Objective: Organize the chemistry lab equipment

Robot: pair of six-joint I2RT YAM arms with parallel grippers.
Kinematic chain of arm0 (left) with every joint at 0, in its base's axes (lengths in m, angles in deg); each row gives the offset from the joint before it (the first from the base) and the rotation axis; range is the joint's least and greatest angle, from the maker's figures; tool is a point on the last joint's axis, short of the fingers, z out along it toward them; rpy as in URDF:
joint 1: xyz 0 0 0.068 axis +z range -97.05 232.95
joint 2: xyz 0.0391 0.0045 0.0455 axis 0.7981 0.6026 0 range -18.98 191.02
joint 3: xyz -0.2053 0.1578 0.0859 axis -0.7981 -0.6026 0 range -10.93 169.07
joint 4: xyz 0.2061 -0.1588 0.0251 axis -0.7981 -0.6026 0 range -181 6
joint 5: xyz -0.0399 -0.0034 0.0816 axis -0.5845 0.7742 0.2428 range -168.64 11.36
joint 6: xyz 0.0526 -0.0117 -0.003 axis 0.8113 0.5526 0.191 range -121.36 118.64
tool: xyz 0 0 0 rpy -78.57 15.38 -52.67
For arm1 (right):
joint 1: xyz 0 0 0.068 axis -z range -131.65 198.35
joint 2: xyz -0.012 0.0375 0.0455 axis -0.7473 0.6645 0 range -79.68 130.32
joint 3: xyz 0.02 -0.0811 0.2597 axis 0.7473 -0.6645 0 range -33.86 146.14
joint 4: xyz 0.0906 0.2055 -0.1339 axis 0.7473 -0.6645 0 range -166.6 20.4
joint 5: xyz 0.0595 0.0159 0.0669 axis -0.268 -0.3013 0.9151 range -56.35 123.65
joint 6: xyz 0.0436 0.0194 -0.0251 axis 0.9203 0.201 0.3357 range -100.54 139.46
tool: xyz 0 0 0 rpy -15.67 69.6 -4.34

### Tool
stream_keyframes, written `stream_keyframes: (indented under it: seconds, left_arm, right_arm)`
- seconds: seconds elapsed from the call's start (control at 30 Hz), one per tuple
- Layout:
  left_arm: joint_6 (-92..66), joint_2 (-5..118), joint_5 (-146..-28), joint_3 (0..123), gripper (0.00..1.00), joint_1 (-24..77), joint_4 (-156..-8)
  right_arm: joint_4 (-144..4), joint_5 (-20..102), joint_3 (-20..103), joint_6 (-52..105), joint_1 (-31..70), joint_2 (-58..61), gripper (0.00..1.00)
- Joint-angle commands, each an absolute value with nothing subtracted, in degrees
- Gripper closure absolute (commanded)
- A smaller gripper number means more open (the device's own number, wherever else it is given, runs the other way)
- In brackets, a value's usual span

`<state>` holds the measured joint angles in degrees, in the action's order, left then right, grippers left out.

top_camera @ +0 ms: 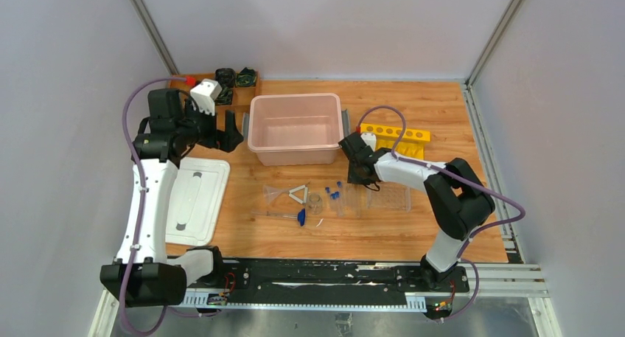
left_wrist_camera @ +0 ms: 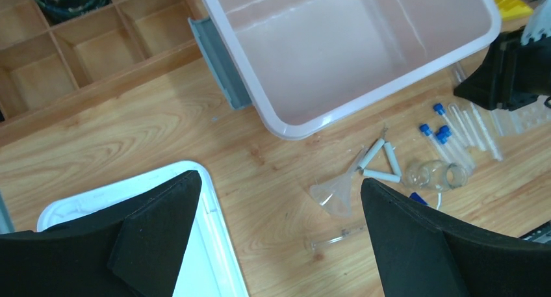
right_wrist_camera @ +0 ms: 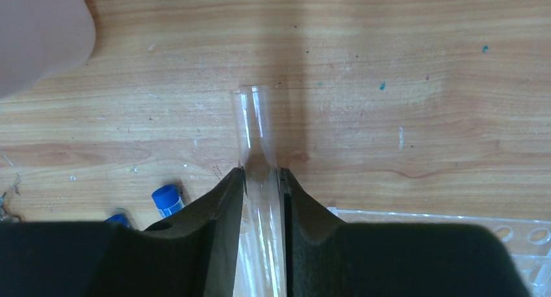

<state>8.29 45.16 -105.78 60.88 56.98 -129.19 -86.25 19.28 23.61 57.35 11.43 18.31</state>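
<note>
The right jaws are pinching a clear tube across its body, drawn narrow around the glass, with its open mouth sticking out toward 12 o'clock in the wrist view. This hold is likely stopping it from pivoting. The clear tube rack is lying at 5 o'clock of that grip, so the tube is probably heading for one of its holes. I cannot tell whether it is lifted off the worktop.

The blue-capped tubes are lying at 9 o'clock of the rack. The tiny clear dish, white triangle and clear funnel are trailing further toward 9, with the blue-tipped rod at 6 o'clock of them.

The left jaws are standing wide with nothing between them, hovering at 10 o'clock of the worktop beside the pink bin. They are on the move, seemingly clear of the right arm's work. A white lid is lying at 8 o'clock.
</note>
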Motion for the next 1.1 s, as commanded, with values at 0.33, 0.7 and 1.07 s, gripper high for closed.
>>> stream_keyframes:
  seconds: [0.33, 0.7, 1.07]
  left_arm:
    - [3.04, 46.03, -113.70, 71.64, 0.00, 55.23, -129.02]
    - [3.30, 44.11, -112.06, 65.42, 0.00, 38.17, -131.90]
    - [-4.96, 47.42, -117.04, 66.01, 0.01, 30.28, -130.24]
  right_arm:
    - [-92.03, 16.79, 23.32, 58.10, 10.26, 7.70, 1.00]
    - [-93.95, 19.76, 31.53, 59.23, 6.68, -8.61, 1.00]
    - [-79.68, 17.00, 48.14, 58.44, -4.60, -0.80, 1.00]
